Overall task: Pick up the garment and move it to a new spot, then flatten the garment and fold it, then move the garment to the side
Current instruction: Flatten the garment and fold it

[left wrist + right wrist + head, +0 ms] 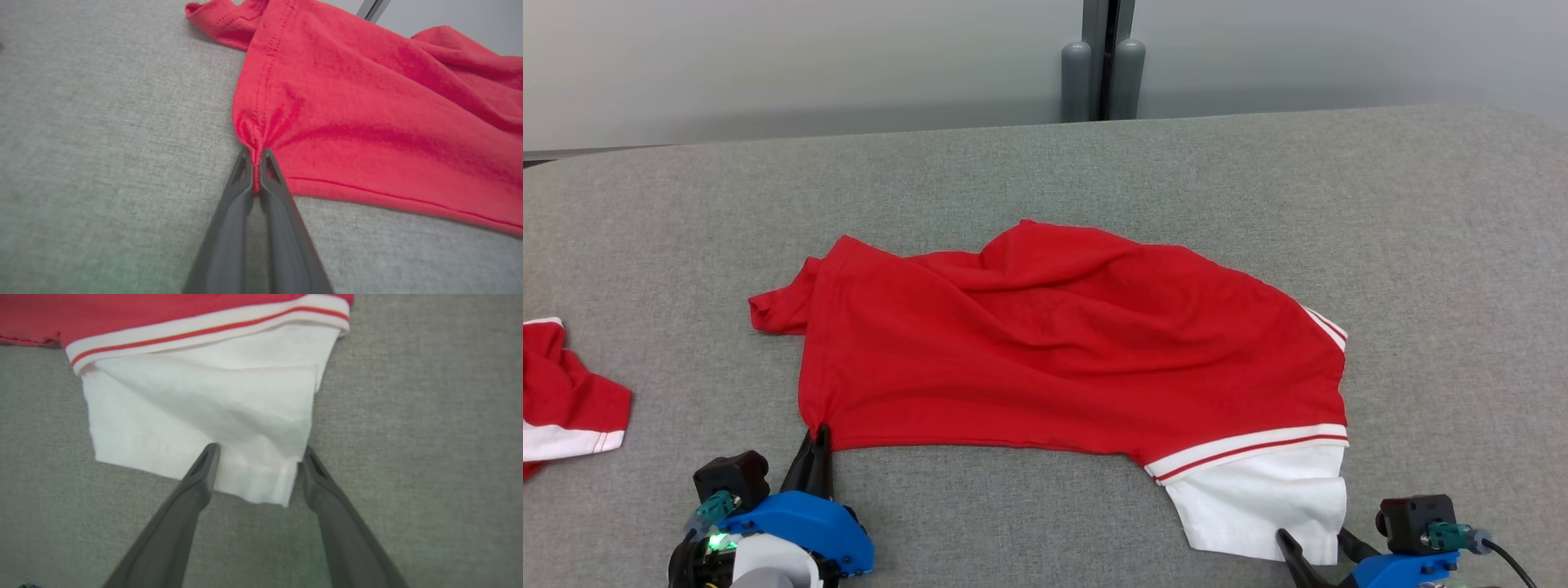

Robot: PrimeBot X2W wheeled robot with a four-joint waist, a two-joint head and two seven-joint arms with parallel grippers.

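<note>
Pinching the near left corner, the left gripper (pixel 256 163) has its two dark tapered fingers clenched on the hem of the red garment (pixel 1054 351). The soft knit bunches into a tight pucker right at the tips. A line of stitching runs up from there along the side hem.

The garment lies spread across the middle of the surface. It is rumpled, with long shallow folds running through the red body. At its near right end sits a white sleeve (pixel 1258 498), smooth and nearly square. A ribbed white band with a thin red stripe (pixel 1250 449) crosses above it.

The right gripper (pixel 259 457) is down there with its jaws spread wide, holding nothing. One finger lies over the sleeve's near edge and the other just beside its corner. Whether they touch the cloth cannot be told.

Underneath is a grey table covering (pixel 1045 171), coarse woven fabric with a flecked, felt-like look and a rounded far edge. At the far left edge lies a second red and white piece of clothing (pixel 564 392), crumpled and well apart from the garment. Behind the table stands a pale plain wall (pixel 768 65), with a dark vertical post flanked by two grey cylinders (pixel 1103 73).
</note>
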